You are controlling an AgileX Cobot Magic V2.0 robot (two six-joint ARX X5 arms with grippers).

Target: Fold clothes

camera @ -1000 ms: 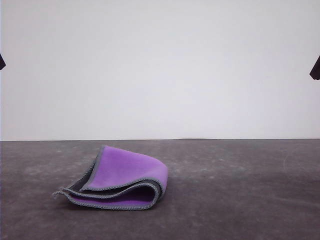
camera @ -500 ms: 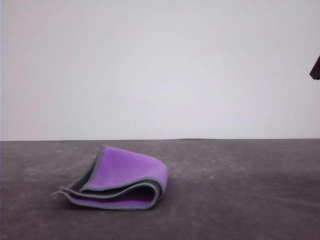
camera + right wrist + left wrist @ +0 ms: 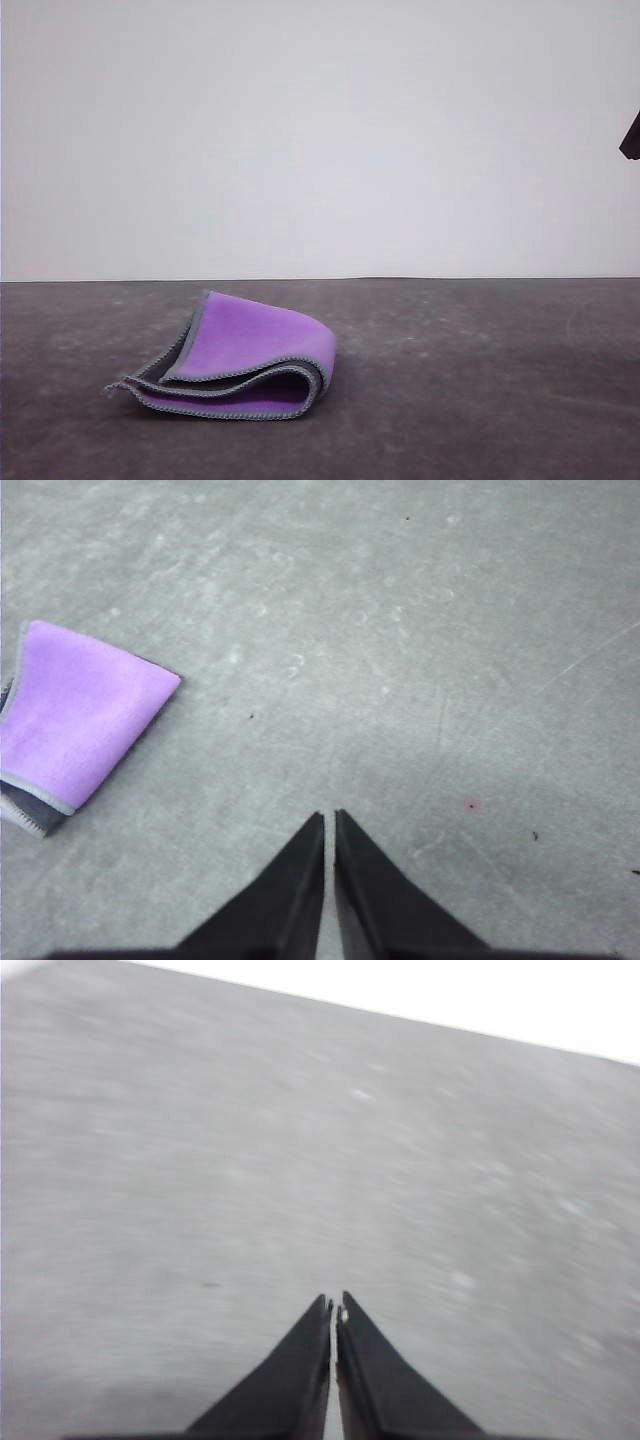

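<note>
Already the cloth [image 3: 235, 365] lies folded on the grey counter [image 3: 480, 380], left of centre in the front view, purple face up, with its grey zigzag-stitched edges stacked in layers along the near side and the fold rounded at its right. The layers gape slightly at the front rather than lying flat. Nothing touches it.

What has changed is small but telling: the dark tip of the left arm that showed at the left edge of the front view a second ago has gone from there, while the cloth has not shifted at all. The right arm's dark tip [image 3: 631, 138] sits at the far right edge, high up.

In its wrist view the left gripper [image 3: 334, 1308] has its jaws pressed together on nothing, over bare counter, the picture blurred. The right gripper [image 3: 329, 818] likewise has its jaws clenched and empty, well apart from the cloth [image 3: 75, 720].

Judging by this, the folding looks finished and the left arm is retreating.
</note>
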